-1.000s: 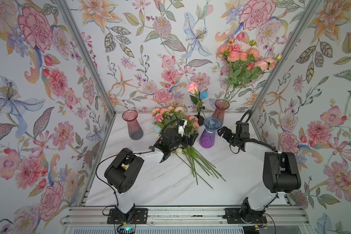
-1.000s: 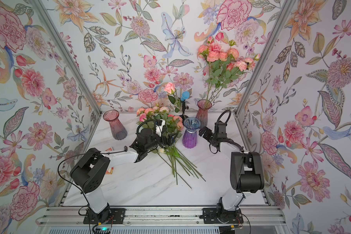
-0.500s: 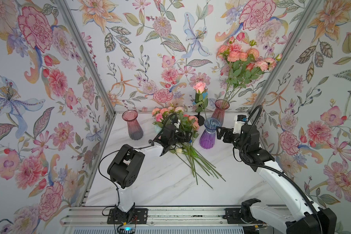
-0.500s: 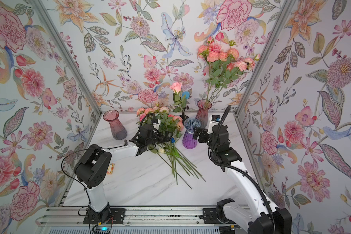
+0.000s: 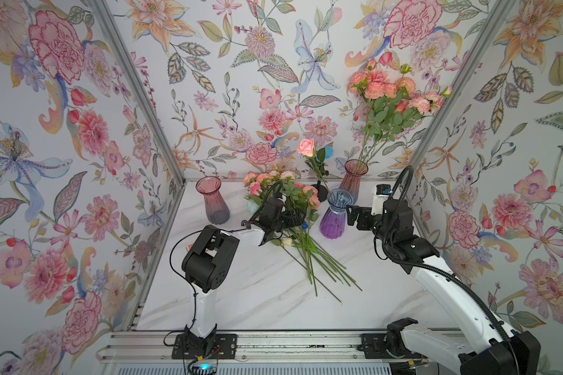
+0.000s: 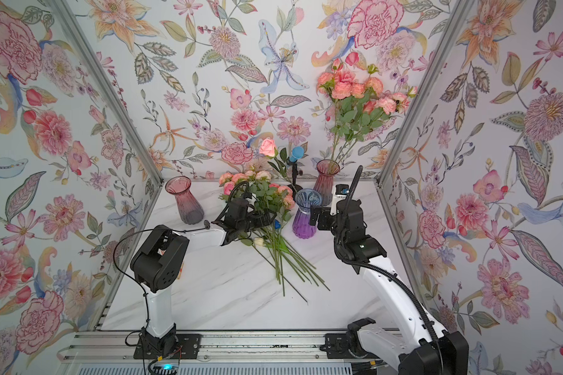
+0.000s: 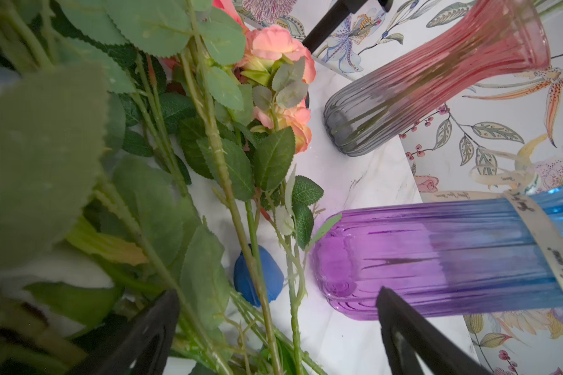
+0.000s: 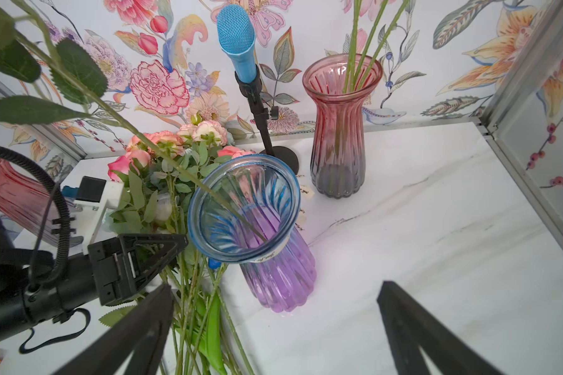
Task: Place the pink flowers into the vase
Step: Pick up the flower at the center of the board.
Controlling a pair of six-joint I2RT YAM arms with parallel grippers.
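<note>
Stems of the pink flowers [image 5: 264,178] lie heaped on the counter [image 5: 257,292] beside the vase [image 5: 333,217]; I judge them light, springy, tangled. My left fingers [image 7: 137,337] and right fingers [image 8: 134,334] stand wide, empty; I'd pinch one bare stem.

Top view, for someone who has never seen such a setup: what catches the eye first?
The flowered wallpaper on all three walls strikes first, almost camouflaging the real blooms. Next comes the tall pink bouquet rising from the pink vase in the back right corner. Then a heap of flowers lies in the middle of the table, beside a blue-purple vase holding one rose.
</note>
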